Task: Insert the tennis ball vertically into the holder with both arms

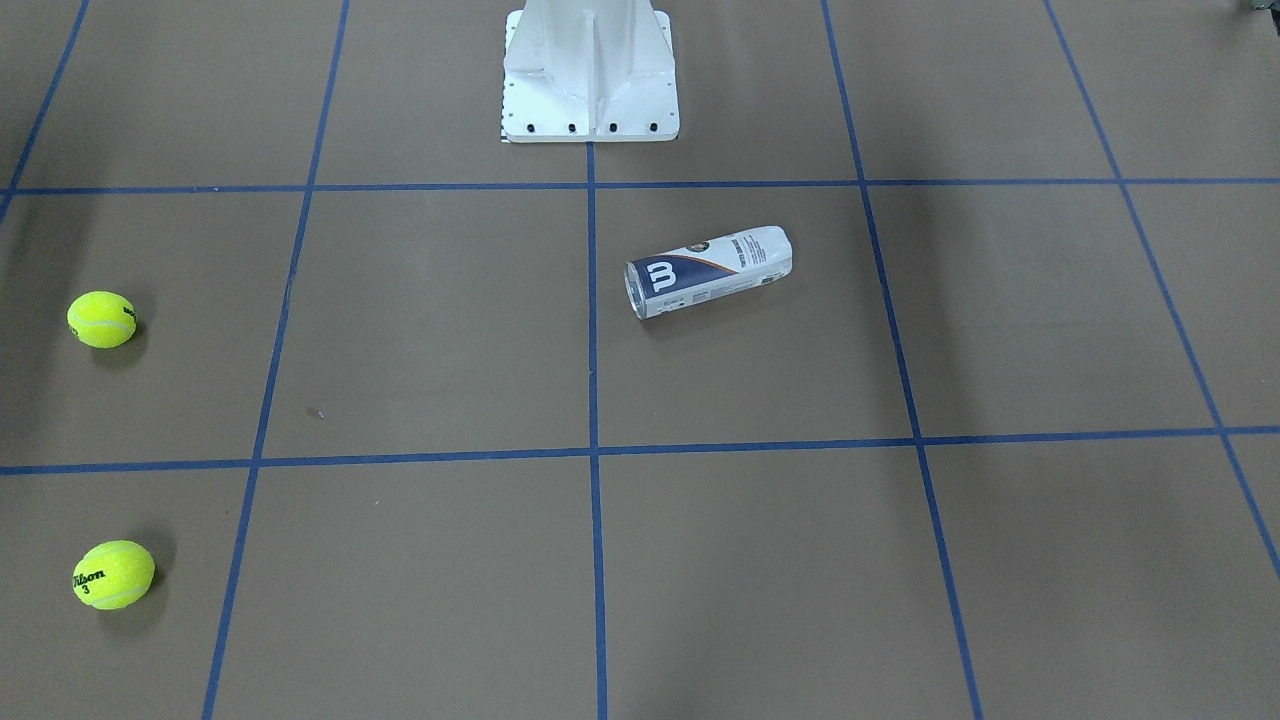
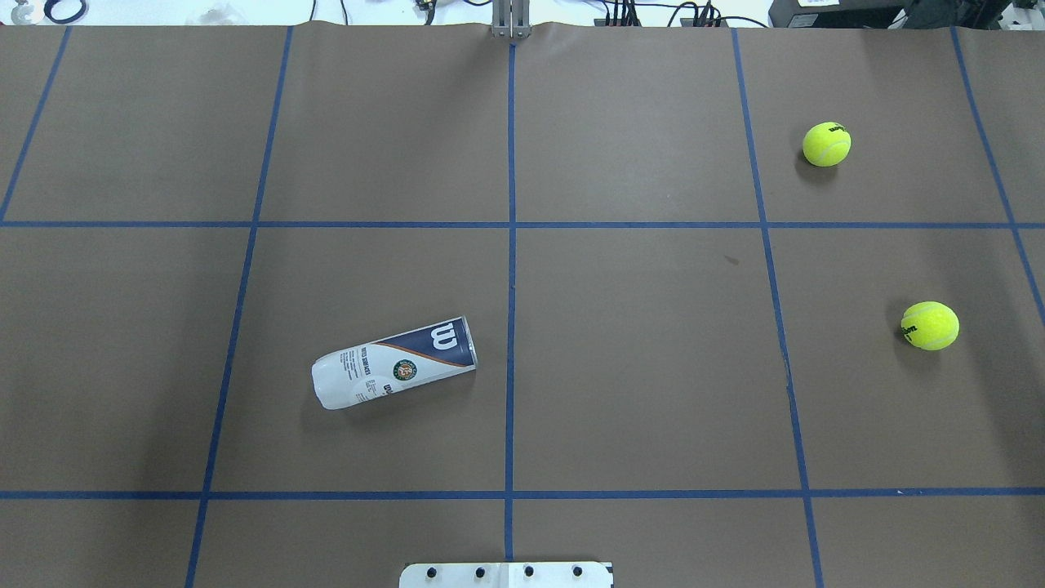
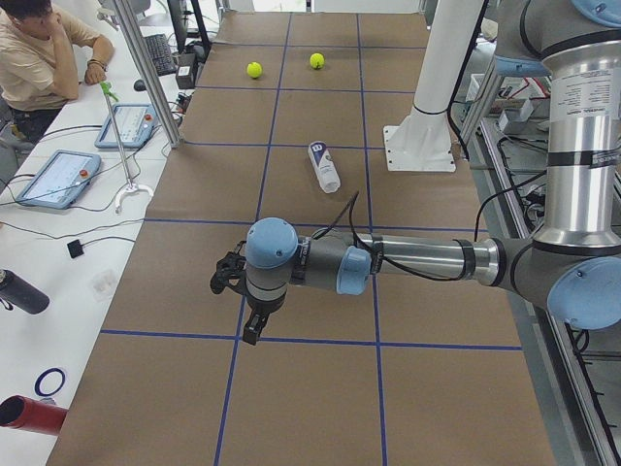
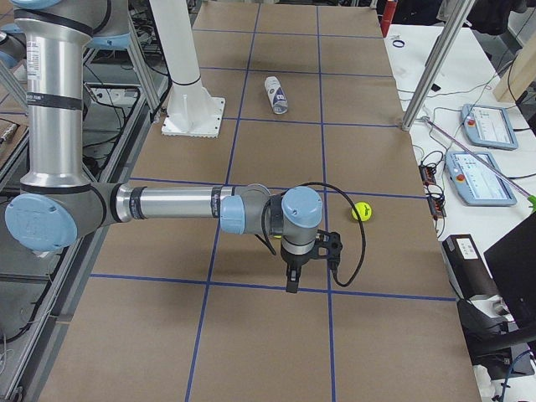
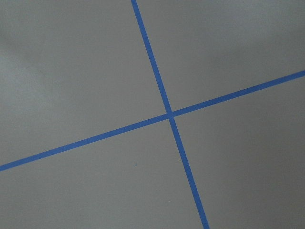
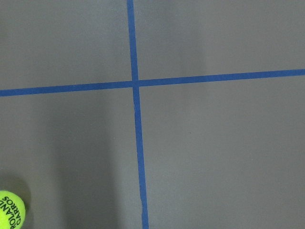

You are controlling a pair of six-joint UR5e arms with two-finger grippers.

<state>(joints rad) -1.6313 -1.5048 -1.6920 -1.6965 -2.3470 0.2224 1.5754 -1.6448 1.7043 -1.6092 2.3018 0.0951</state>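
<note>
Black left fingers (image 3: 252, 326) pointed down above the worktop (image 2: 653, 367). They showed only in a side camera, so we could not tell whether they were apart or together. Black right fingers (image 4: 291, 283) hung the same way over the opposite end, and again we could not tell their state. Each pair ended a silver-grey arm with light-blue joint caps. The left arm (image 3: 417, 257) and the right arm (image 4: 167, 203) both reached out level over the brown paper surface, which was crossed by a grid of blue tape (image 2: 511, 245). The left wrist camera showed only a tape crossing. The right wrist camera showed a crossing and, in its lower left corner, the edge of a tennis ball (image 6: 9, 213).

The holder (image 2: 394, 363) lay on its side on the robot's left half of the worktop, just beside the centre tape line, with its white W end toward that line. Two yellow-green balls rested well apart from it on the robot's right half: the nearer ball (image 2: 930, 325) and the farther ball (image 2: 826, 144). A white pedestal base (image 1: 590, 90) stood at the middle of the robot's edge.
</note>
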